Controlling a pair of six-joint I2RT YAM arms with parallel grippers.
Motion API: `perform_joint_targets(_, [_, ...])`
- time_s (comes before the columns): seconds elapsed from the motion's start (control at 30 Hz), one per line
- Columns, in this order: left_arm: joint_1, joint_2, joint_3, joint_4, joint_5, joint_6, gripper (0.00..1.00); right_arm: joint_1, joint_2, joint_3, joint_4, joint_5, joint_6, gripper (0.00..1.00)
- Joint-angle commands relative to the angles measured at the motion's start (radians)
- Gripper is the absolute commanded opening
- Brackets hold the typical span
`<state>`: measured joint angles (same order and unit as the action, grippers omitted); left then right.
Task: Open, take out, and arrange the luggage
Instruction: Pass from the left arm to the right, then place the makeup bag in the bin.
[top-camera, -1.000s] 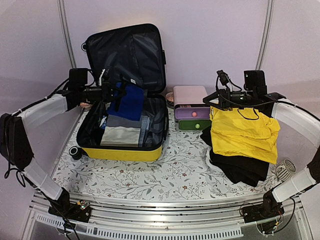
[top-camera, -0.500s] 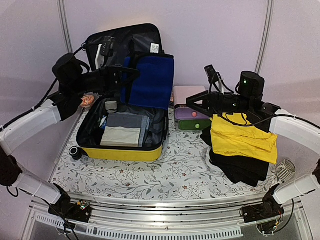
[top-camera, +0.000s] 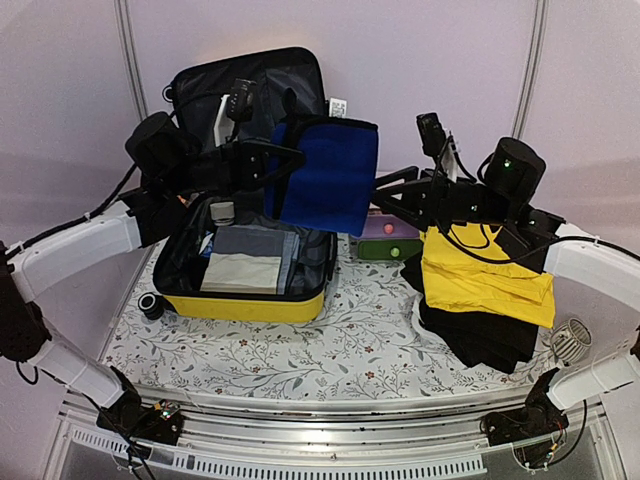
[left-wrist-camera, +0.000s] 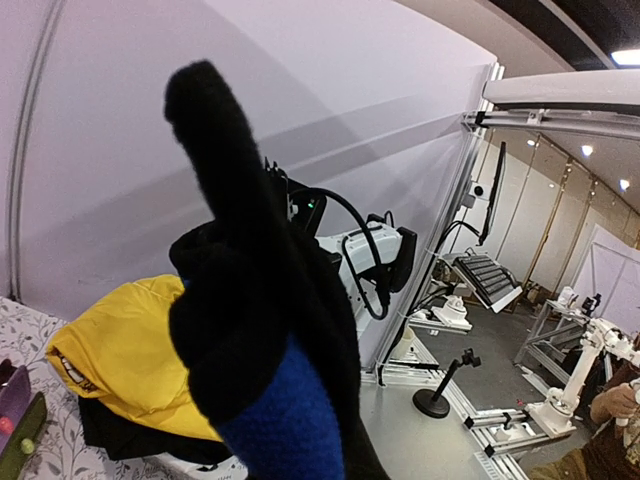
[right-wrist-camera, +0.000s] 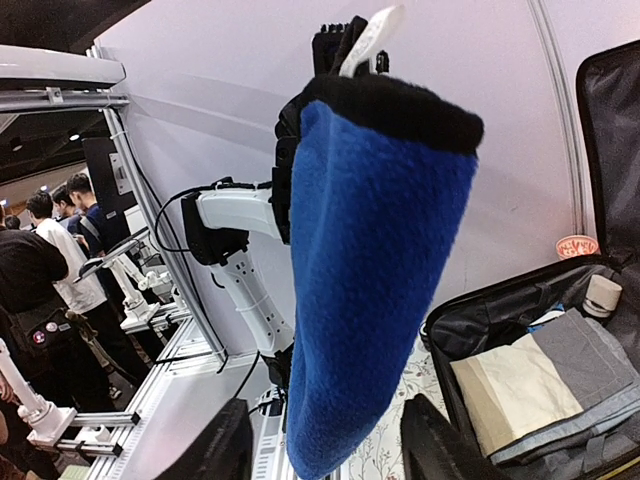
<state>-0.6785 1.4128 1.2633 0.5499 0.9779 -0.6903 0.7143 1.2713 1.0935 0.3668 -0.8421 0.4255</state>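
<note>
Since a second ago, when it hung low over the open case, the blue fleece garment with black trim (top-camera: 330, 185) has risen high and travelled right. The left gripper (top-camera: 290, 158) carries it, jaws clamped on its left side. The large glossy yellow hard-shell suitcase (top-camera: 245, 305) sits left of centre on the floral-patterned table (top-camera: 330, 365), its lid standing open at the far side. Folded grey and beige clothes (top-camera: 245, 268) lie inside it.

The right gripper (top-camera: 385, 200) has swung left, away from the yellow garment (top-camera: 485, 275) that lies on black clothing (top-camera: 480, 335) at the right. Seen from its wrist, its two dark fingers (right-wrist-camera: 225, 450) stand apart. The fleece hangs between and just beyond them, not pinched; whether they touch it cannot be told.

This looks like a hand-over or two-handed straightening beginning. One more item is out of the suitcase, probably bound for the right-hand pile, while more clothing remains to unpack.
</note>
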Motion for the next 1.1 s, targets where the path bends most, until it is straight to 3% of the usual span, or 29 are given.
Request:
perform_joint_targets(0.0, [-0.024, 0.031, 0.042, 0.051, 0.003, -0.012, 0.00, 0.007, 0.002, 0.037, 0.028, 0.017, 0.001, 0.46])
perform_joint_targets(0.2, [-0.037, 0.080, 0.054, 0.117, 0.021, -0.052, 0.00, 0.007, -0.006, 0.037, 0.021, 0.044, 0.002, 0.31])
perform_joint_targets(0.27, [-0.041, 0.104, 0.055, 0.136, 0.016, -0.061, 0.00, 0.007, -0.023, 0.038, 0.002, 0.082, 0.003, 0.09])
perform_joint_targets(0.3, [-0.042, 0.118, 0.054, 0.148, 0.013, -0.061, 0.00, 0.005, -0.039, 0.039, -0.028, 0.115, 0.002, 0.03])
perform_joint_targets(0.5, [-0.075, 0.331, 0.117, 0.288, -0.028, -0.145, 0.01, -0.009, -0.177, 0.092, -0.477, 0.392, -0.034, 0.01])
perform_joint_targets(0.6, [-0.109, 0.497, 0.225, 0.422, -0.022, -0.269, 0.01, -0.042, -0.227, 0.099, -0.716, 0.513, -0.002, 0.01])
perform_joint_targets(0.77, [-0.174, 0.838, 0.497, 0.620, -0.044, -0.462, 0.02, -0.123, -0.370, 0.041, -0.957, 0.616, 0.059, 0.01])
perform_joint_targets(0.97, [-0.245, 1.222, 1.041, 0.464, -0.081, -0.486, 0.05, -0.230, -0.420, 0.048, -1.260, 0.737, 0.075, 0.01])
perform_joint_targets(1.07, [-0.254, 1.287, 1.147, 0.346, -0.116, -0.427, 0.09, -0.283, -0.406, 0.008, -1.302, 0.784, 0.072, 0.01])
